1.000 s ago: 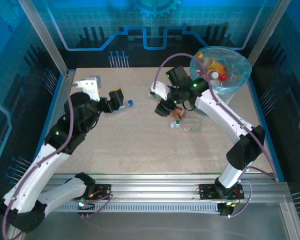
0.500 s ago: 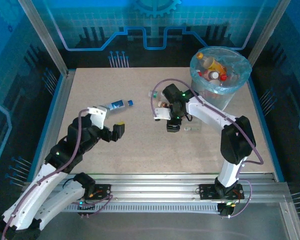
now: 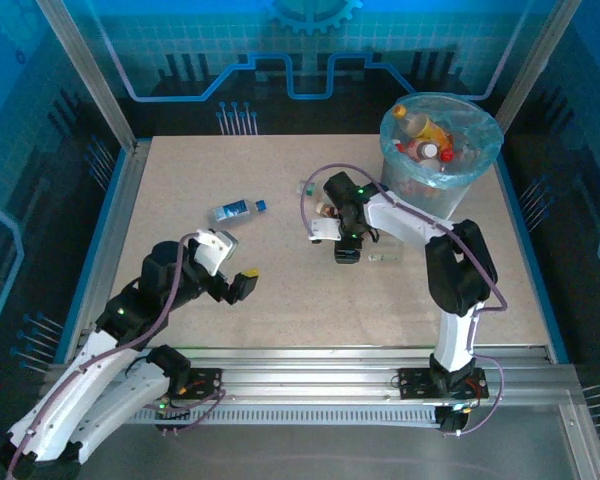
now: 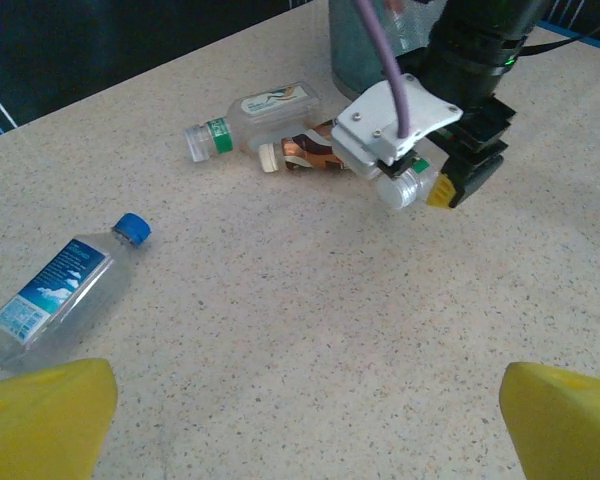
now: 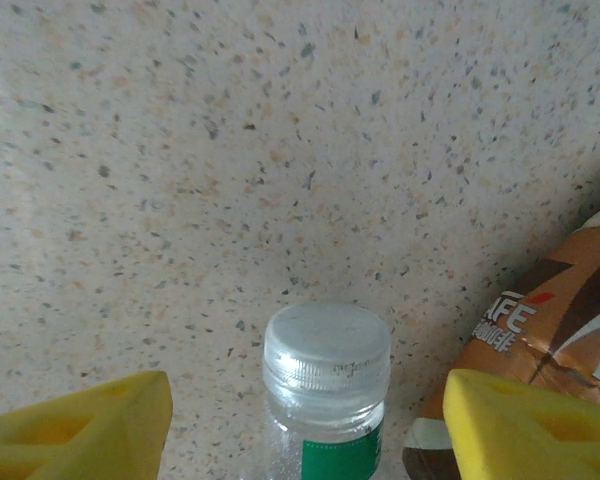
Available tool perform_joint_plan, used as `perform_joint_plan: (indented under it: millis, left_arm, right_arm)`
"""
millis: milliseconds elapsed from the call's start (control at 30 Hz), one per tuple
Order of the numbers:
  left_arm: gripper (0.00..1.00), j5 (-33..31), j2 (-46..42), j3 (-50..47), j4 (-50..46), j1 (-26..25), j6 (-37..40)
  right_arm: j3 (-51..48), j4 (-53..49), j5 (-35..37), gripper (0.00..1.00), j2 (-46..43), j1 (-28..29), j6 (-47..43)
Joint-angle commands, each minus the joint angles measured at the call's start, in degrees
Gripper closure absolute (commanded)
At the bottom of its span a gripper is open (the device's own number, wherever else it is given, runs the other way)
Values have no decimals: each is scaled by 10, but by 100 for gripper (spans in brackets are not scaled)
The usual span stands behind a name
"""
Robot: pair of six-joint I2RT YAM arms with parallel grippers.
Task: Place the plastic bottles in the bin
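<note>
The bin (image 3: 477, 150), grey with a blue liner, stands at the far right and holds several plastic bottles (image 3: 427, 132). A blue-capped bottle (image 3: 237, 209) (image 4: 52, 292) lies alone on the table, left of centre. My left gripper (image 3: 232, 268) (image 4: 305, 430) hangs open nearer than it, with nothing between its fingers. At centre, my right gripper (image 3: 336, 243) (image 5: 305, 430) is open and straddles the neck of a clear green-labelled bottle (image 3: 385, 257) (image 5: 327, 365) (image 4: 397, 190), with gaps on both sides. A brown bottle (image 5: 555, 335) (image 4: 305, 155) lies just beside it.
Another clear bottle with a green band (image 4: 255, 112) (image 3: 306, 187) lies beyond the brown one. Metal frame posts and a blue rail border the table (image 3: 280, 300). The bin's base (image 4: 365, 45) rises right behind the right gripper.
My left arm has drawn back toward the near edge and left the blue-capped bottle lying on the table. The right gripper has come down around the clear bottle's neck.
</note>
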Motion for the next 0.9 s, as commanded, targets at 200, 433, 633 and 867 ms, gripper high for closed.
perform_joint_plan:
  millis: [200,433,633,867]
  left_arm:
    - [1,37,20,2,-4,4,43]
    - [1,41,37,11,1,4,44]
    - [1,48,34,19,24,4,51]
    - [1,49,33,18,40,4,57]
  right_arm:
    - [31,5,4,26,57,-21,-7]
    - [44,5,-5,29,83,-24,-8]
    - [60,-10,-33,35,92,-33,0]
    - [53,-11,-46,41,86,-37,8]
